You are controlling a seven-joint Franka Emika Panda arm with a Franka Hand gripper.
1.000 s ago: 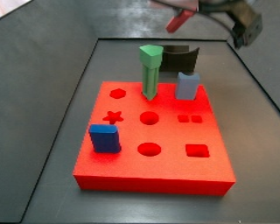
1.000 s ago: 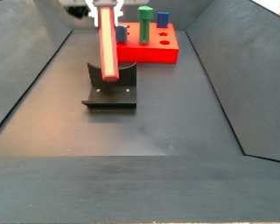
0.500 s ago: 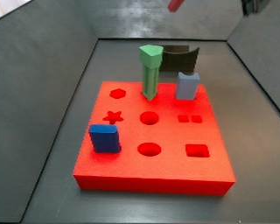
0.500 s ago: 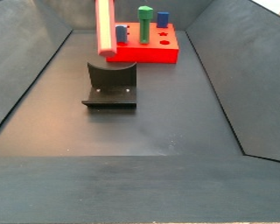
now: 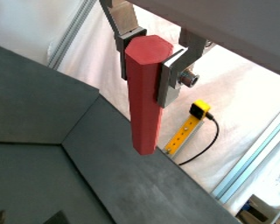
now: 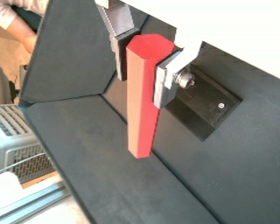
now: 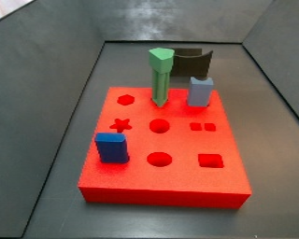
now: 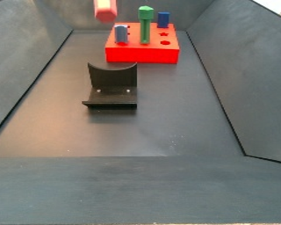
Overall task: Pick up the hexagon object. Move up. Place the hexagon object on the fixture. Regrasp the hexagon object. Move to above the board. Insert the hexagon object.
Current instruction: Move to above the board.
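In both wrist views the claw (image 5: pixel 152 51) grips the top of the hexagon object (image 5: pixel 145 96), which is held tilted, its lower end free above the dark floor. In a side view only the bar's lower tip (image 8: pixel 104 10) shows at the picture's upper edge, high above the fixture (image 8: pixel 111 85), with open air between them. The board (image 7: pixel 166 147) lies well behind the fixture, carrying the green peg (image 7: pixel 160 76), the light-blue block (image 7: pixel 201 91) and the dark blue cube (image 7: pixel 109 147).
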